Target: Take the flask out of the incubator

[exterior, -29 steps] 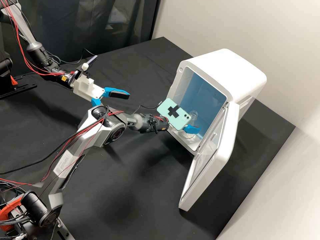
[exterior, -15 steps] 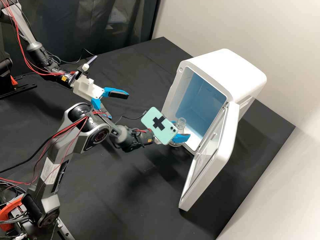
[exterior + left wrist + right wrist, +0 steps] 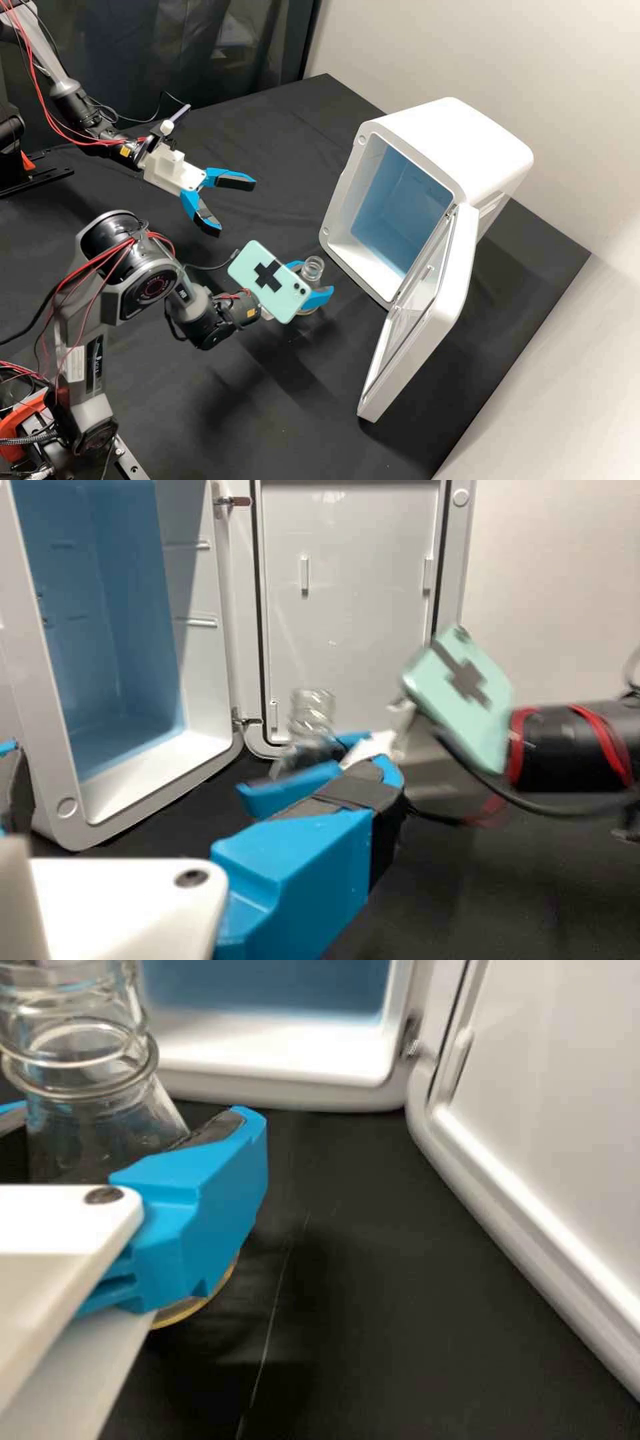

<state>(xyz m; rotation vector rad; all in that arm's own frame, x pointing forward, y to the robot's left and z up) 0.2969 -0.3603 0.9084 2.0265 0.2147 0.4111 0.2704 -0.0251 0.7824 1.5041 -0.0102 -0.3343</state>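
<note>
Flask [image 3: 311, 269] is out of the incubator [image 3: 467, 143]. The right gripper [image 3: 311, 285] is clamped on its lower body, neck up, and holds it just in front of the open chamber, low over the bench [image 3: 280, 400]. The door [image 3: 413, 320] hangs wide open. Extraction looks essentially done; what's left is probably setting the flask down and letting go. Can't tell if its base touches the bench. The left gripper [image 3: 230, 205] sits well apart, fingers spread, holding nothing.
</note>
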